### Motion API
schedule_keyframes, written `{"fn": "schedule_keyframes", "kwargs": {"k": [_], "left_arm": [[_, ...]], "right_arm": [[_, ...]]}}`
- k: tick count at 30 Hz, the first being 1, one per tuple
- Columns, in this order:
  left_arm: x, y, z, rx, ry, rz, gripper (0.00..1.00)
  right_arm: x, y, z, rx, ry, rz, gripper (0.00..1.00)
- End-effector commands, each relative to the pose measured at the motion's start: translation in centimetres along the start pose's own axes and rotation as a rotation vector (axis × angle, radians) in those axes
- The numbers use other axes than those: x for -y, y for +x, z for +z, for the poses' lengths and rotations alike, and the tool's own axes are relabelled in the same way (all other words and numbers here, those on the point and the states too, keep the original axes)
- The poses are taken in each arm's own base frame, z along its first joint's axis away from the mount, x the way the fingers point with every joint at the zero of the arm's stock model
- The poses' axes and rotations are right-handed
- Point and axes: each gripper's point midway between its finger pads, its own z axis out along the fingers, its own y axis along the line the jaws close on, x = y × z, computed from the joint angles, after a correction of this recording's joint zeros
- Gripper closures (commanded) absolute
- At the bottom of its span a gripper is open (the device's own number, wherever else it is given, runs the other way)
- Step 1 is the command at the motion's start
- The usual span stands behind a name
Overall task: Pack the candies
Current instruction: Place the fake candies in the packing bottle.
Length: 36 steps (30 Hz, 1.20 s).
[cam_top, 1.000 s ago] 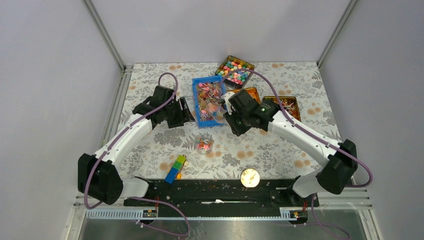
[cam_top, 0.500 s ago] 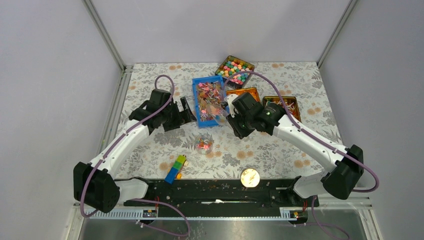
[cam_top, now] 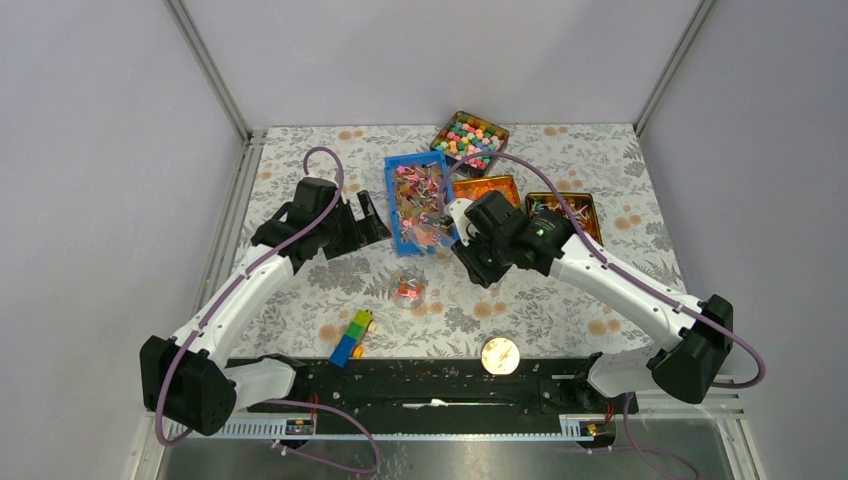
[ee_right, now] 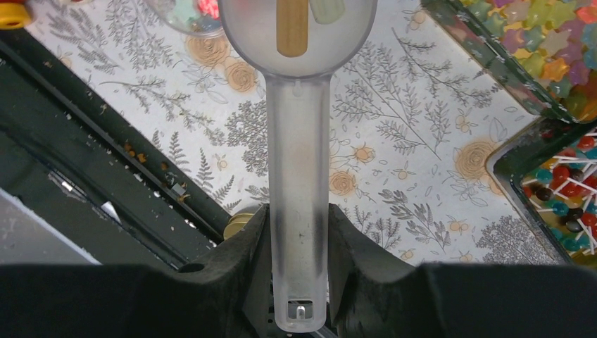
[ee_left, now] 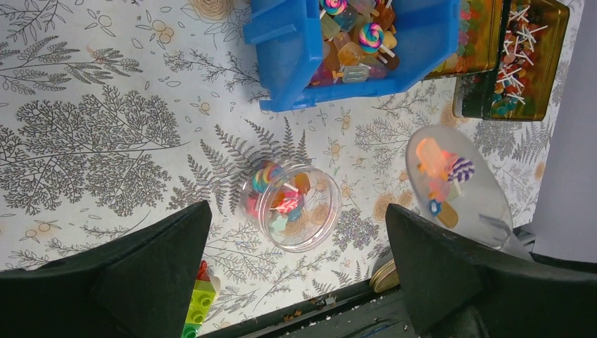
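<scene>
Pinching scoop [ee_right: 298, 176] clear of blue bin [ee_left: 288, 56] edge, right end effector [ee_right: 299, 232], left end effector [ee_left: 297, 211] spread

Two hands are counted: the left hand [cam_top: 368, 218] and the right hand [ee_right: 299, 225]. One blue tray [cam_top: 393, 205] is recorded on the counter [cam_top: 300, 150]. Three tins are recorded: the tin of round balls [cam_top: 469, 140], the orange tin [cam_top: 492, 185] and the gold tin [cam_top: 578, 206]. One jar [cam_top: 407, 288], one scoop [ee_right: 298, 141], one round lid [cam_top: 500, 354] and one stack of toy bricks [cam_top: 351, 337] are noted. The candies [cam_top: 420, 190] are too heaped to be counted.
</scene>
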Motion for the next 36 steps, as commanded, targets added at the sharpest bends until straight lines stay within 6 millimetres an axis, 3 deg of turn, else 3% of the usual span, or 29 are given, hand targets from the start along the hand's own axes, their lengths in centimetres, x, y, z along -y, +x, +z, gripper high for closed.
{"fn": "schedule_keyframes", "kwargs": {"k": [1, 19, 36], "left_arm": [[1.0, -2.5, -0.9, 0.104, 0.028, 0.031, 0.01], [1.5, -3.0, 0.0, 0.090, 0.037, 0.028, 0.01], [1.1, -2.1, 0.6, 0.055, 0.027, -0.001, 0.01]], "right_arm": [[-1.8, 0.3, -1.5, 0.020, -0.079, -0.059, 1.00], [-4.2, 3.3, -1.3, -0.119, -0.181, -0.102, 1.00], [-4.2, 3.3, -0.5, -0.289, -0.177, -0.103, 1.00]]}}
